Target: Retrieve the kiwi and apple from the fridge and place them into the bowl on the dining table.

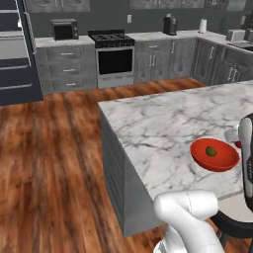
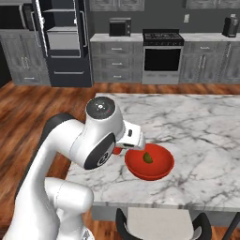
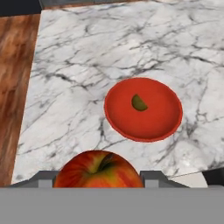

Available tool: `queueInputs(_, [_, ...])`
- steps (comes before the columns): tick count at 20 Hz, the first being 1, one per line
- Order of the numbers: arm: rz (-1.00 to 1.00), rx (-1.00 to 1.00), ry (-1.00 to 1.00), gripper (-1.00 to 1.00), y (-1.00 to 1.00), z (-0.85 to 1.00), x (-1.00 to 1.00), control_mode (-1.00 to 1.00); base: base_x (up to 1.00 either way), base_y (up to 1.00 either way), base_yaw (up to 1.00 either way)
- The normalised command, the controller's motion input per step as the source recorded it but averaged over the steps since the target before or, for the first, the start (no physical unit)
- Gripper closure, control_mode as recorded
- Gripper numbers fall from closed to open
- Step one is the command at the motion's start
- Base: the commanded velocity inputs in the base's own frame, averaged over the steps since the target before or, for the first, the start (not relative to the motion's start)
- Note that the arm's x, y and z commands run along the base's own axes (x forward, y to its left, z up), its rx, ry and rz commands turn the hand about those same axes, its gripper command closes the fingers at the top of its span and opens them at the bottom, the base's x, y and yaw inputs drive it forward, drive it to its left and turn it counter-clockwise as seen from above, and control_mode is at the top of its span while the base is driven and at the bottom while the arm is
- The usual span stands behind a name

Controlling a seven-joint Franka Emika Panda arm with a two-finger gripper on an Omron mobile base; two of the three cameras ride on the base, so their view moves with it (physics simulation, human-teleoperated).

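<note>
My gripper [image 3: 98, 186] is closed on the apple [image 3: 99, 169], which sits at the bottom centre of the hand view, red with yellowish streaks and a dark stem dimple, with my 2 finger tips flanking it at left and right. In the right base view the gripper is mostly hidden behind my own arm; a sliver of red shows just left of the bowl [image 2: 149, 162], beneath the white hand.

Above the apple in the hand view, at the centre of the frame, lies the bowl on the dining table [image 3: 78, 57]. The kiwi [image 3: 139, 103] rests inside it, slightly above the bowl's middle. In the left base view the bowl is at the right of the frame, near the table's front edge, with the kiwi in it.

The wooden floor [image 1: 49, 158] shows in the left half of the left base view. The fridge [image 2: 63, 42] stands at the upper left of the right base view, its door open on light shelves. A stove [image 1: 114, 59] is at the upper centre of the left base view, a microwave [image 1: 64, 29] left of it.
</note>
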Motion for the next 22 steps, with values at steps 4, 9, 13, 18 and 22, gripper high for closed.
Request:
queueInputs(4, [0.0,0.0,0.01,1.0,-0.3,-0.31,0.34,-1.0,0.0,0.0,0.0])
queueInputs(9, [0.0,0.0,0.0,1.0,-0.32,-0.29,0.25,-1.0,0.0,0.0,0.0])
queueInputs(13, [0.0,0.0,0.01,1.0,-0.3,-0.26,0.17,-1.0,0.0,0.0,0.0])
queueInputs(18, [0.0,0.0,0.0,1.0,-0.17,-0.21,0.13,-1.0,0.0,0.0,0.0])
queueInputs(22, [0.0,0.0,0.0,1.0,-0.06,-0.19,0.11,-1.0,0.0,0.0,0.0])
